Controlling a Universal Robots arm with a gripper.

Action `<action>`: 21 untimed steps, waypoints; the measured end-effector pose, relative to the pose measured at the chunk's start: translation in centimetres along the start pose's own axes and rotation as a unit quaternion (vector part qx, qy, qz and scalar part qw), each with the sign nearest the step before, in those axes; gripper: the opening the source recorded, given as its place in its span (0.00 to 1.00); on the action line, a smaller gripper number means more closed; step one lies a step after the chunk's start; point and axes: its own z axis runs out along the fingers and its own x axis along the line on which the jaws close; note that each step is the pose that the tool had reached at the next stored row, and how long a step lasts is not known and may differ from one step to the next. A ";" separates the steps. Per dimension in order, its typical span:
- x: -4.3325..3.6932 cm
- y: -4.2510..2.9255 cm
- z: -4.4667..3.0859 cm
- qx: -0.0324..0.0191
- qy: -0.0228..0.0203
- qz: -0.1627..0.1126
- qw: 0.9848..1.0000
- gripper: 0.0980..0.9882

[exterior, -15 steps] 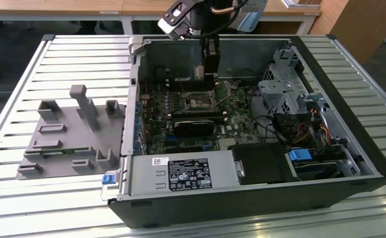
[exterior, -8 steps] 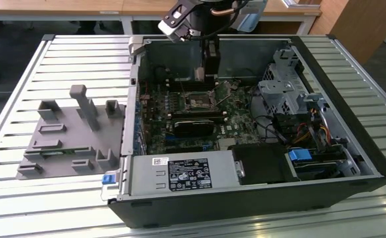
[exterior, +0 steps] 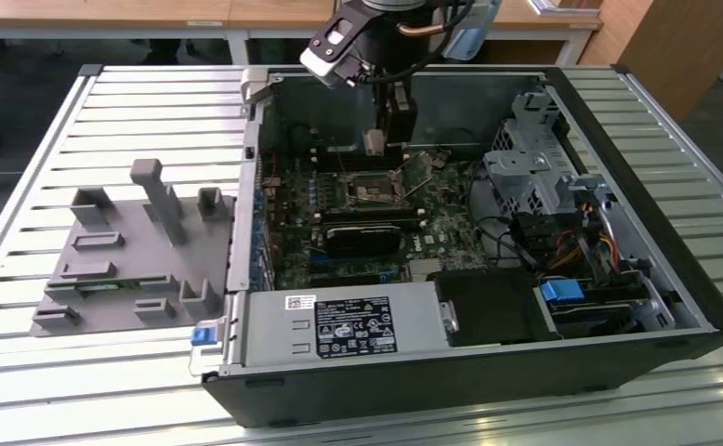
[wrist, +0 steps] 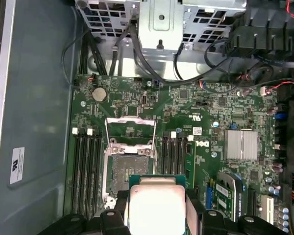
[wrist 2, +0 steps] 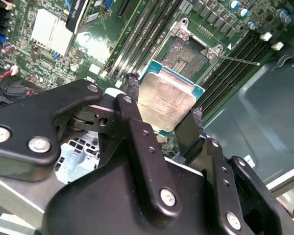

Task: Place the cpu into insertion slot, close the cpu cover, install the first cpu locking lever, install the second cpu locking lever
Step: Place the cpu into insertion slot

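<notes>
While the gripper (wrist 2: 162,104) hangs inside the open computer case (exterior: 659,279), we see its jaws clamped on two opposite edges of the cpu (wrist 2: 166,95), which is held above the motherboard (wrist: 201,107) with its metal top facing the wrist cameras. In the first wrist view the insertion slot (wrist: 129,171) lies uncovered, next to the chip. The cpu cover (wrist: 130,128) stands swung open from one edge of the slot.

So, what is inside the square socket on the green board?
The silver-bordered square socket shows a bare dark centre. The silvery square chip, held in the black pincer, hides one corner.
</notes>
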 end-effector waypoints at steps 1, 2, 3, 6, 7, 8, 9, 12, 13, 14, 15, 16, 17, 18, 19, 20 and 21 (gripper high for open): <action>0.09 0.00 0.08 0.000 0.000 0.000 1.000 0.50; 0.17 -0.01 0.17 0.000 0.000 0.000 1.000 0.50; 0.26 -0.01 0.27 0.000 0.000 0.000 1.000 0.50; 0.34 -0.02 0.48 0.000 0.000 0.000 1.000 0.50; 0.34 -0.03 0.55 0.000 0.000 0.000 1.000 0.50; 0.36 -0.04 0.67 0.000 0.000 0.000 1.000 0.50; 0.40 -0.05 0.84 0.000 0.000 0.000 1.000 0.50; 0.58 -0.08 1.33 0.000 0.000 -0.007 1.000 0.50; 0.64 -0.10 1.53 0.000 0.001 -0.007 1.000 0.50; 0.70 -0.11 1.71 0.000 0.001 -0.007 1.000 0.50; 0.78 -0.11 1.88 0.000 0.001 -0.007 1.000 0.50; 0.88 -0.13 2.06 0.000 0.001 -0.007 1.000 0.50; 0.99 -0.14 2.24 0.000 0.001 -0.007 1.000 0.50; 1.10 -0.14 2.42 0.000 0.001 -0.006 1.000 0.50; 1.18 -0.16 2.60 0.000 0.001 -0.005 1.000 0.50; 1.28 -0.17 2.78 0.000 0.001 -0.004 1.000 0.50; 1.42 -0.18 2.96 0.000 0.001 -0.003 1.000 0.50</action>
